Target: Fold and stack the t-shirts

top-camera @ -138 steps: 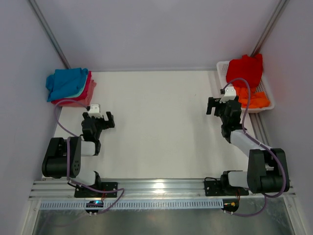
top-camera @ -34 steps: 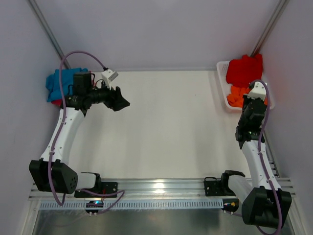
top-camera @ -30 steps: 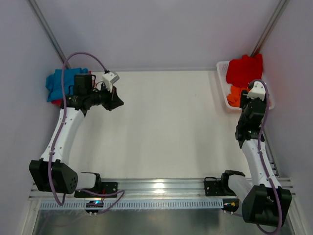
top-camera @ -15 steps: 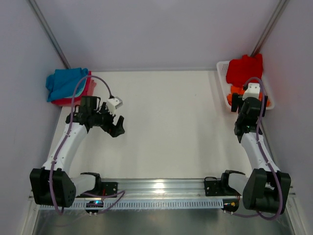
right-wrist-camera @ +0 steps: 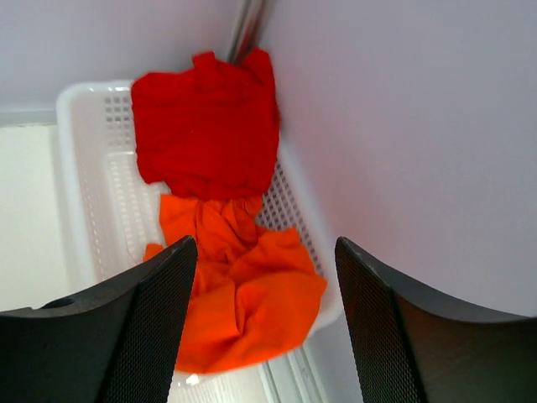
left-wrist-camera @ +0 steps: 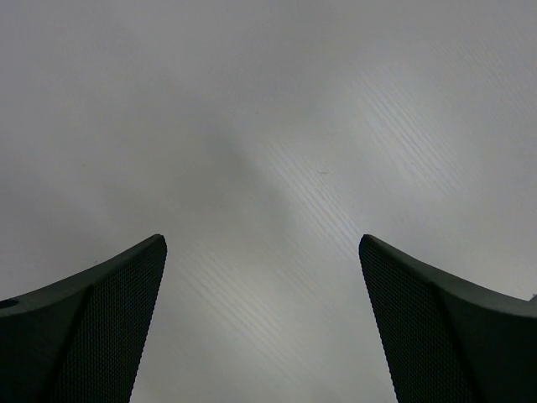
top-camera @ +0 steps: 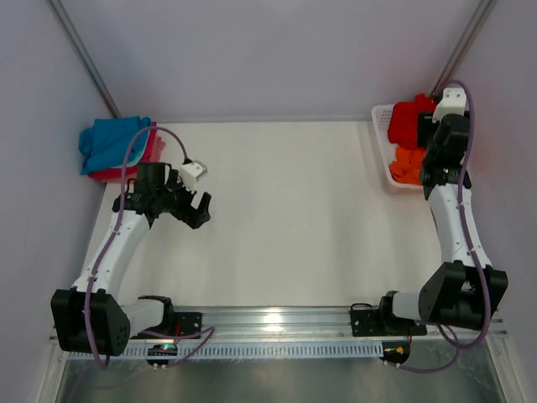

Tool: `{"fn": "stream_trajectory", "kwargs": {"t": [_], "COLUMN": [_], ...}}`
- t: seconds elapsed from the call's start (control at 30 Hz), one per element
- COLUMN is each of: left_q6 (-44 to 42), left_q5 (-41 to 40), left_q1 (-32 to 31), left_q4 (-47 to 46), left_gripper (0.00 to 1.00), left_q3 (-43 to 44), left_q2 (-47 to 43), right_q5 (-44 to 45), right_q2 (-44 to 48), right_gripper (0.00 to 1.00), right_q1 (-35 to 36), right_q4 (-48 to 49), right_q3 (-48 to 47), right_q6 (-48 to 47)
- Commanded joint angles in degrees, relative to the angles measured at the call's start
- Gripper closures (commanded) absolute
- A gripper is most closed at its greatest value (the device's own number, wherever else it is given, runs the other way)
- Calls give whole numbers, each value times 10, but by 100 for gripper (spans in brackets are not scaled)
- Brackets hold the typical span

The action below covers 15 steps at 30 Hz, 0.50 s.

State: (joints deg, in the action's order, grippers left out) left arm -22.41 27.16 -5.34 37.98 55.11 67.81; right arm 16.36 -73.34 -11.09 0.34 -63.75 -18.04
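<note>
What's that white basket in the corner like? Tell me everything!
The white basket looks like plastic, with walls full of little holes. It sits at the far right corner of the table. A crumpled red shirt fills its far end and spills over the rim; a bunched orange shirt fills the near end.

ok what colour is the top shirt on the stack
Top shirt: teal blue, best in top external.

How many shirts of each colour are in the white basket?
Red shirt: 1
Orange shirt: 1
Total: 2 shirts in the white basket
</note>
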Motion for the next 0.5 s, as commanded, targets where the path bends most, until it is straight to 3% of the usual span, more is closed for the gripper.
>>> {"fn": "stream_trajectory", "kwargs": {"t": [0.0,0.17,0.37,0.47], "left_q6": [15,15,18,18], "left_q5": [-58,-98,-118,-125], "left_q1": [0,0,0,0], "left_q4": [-36,-57,-60,-57], "left_gripper": [1,1,1,1], "left_q3": [5,-2,-5,-5], "left_q2": [-11,-10,1,7], "right_q5": [-93,-257,-410,-456], "right_q2": [-80,-264,-382,-442], "right_gripper": [29,31,17,16], "right_q1": [-3,-3,-4,-3], "right_q4": [-161,-383,-469,-528], "right_q3": [-156,-333,-436,-484], "right_q6": [-32,-49,-81,-111]}}
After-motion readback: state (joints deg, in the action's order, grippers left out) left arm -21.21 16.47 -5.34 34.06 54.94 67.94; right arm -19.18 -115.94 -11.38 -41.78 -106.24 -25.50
